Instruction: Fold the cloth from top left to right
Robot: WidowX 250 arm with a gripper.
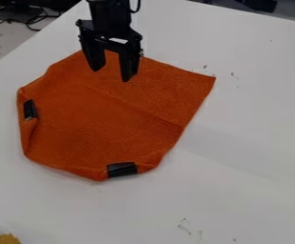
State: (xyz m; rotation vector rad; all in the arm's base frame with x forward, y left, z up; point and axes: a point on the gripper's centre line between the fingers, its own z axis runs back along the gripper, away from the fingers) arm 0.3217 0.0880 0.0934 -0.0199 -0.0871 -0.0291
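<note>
My gripper (pixel 112 74) hangs from the top edge over the upper part of the orange cloth (pixel 101 124). Its two fingers are apart, with nothing visible between them but the cloth's surface beyond. Most of the cloth lies flat on the white table, with one pointed corner at the right. Its left and bottom edges look turned in, and a black piece (pixel 29 109) sits at the left edge and another black piece (pixel 121 169) at the bottom edge. The arm hides a bit of the cloth's top edge.
The white table (pixel 239 143) extends around the cloth, with small dark marks to the right and near the bottom. A yellow-brown object (pixel 8 238) beside something black is at the bottom left corner. Dark cables (pixel 29 20) lie beyond the table's upper left edge.
</note>
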